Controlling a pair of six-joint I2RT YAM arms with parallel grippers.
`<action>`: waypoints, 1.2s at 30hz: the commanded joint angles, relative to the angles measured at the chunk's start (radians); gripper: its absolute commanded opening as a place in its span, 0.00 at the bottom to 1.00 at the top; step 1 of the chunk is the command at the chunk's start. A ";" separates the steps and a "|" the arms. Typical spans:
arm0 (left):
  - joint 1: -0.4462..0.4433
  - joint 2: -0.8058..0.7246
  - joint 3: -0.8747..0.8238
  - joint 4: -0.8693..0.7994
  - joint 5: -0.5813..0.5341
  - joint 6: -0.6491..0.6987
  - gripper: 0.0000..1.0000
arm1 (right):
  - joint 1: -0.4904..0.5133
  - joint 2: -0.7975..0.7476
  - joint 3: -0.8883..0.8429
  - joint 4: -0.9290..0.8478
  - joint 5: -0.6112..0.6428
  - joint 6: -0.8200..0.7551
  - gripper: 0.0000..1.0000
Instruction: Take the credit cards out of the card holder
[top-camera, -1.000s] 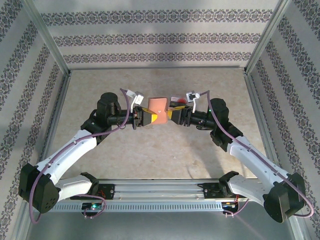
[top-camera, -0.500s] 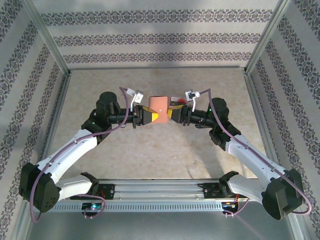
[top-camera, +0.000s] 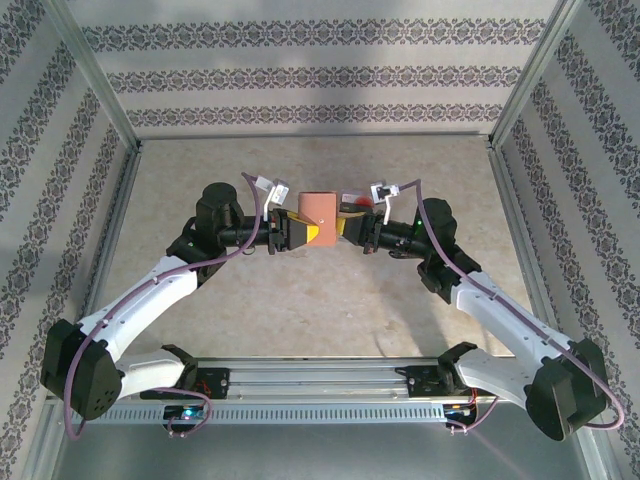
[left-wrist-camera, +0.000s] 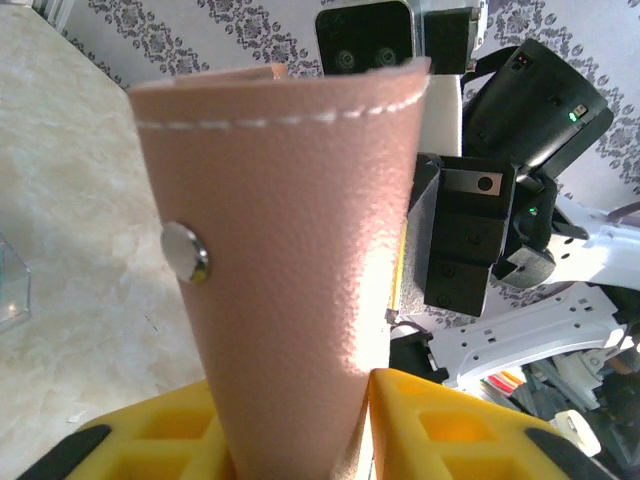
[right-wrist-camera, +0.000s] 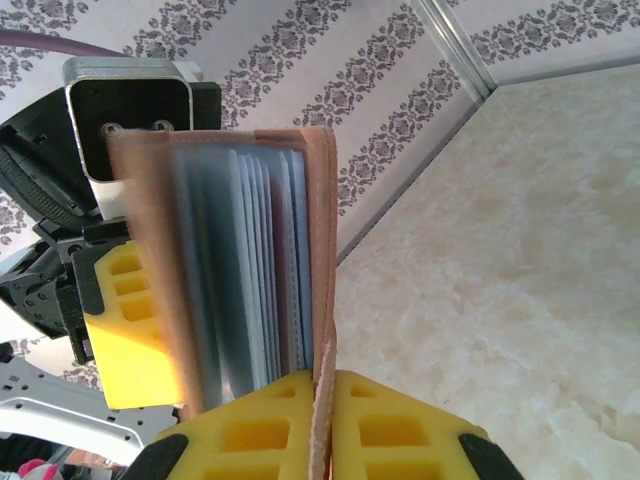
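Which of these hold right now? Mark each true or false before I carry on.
1. The card holder sits between the left gripper and the right gripper. True.
2. The right gripper is open. False: it is shut on one leather flap of the card holder.
3. The card holder is folded flat and closed. False: it is spread open, with its grey-blue pockets fanned out.
4. A metal snap shows on its outer leather. True.
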 joint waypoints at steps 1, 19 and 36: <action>-0.014 -0.022 -0.015 0.026 -0.022 -0.016 0.38 | 0.013 -0.031 -0.014 -0.007 0.061 0.010 0.00; -0.015 -0.017 -0.026 -0.047 -0.151 -0.022 0.99 | 0.074 -0.020 0.010 -0.146 0.257 -0.010 0.00; -0.032 0.000 0.012 -0.172 -0.294 0.027 0.93 | 0.122 -0.021 0.054 -0.238 0.366 -0.047 0.00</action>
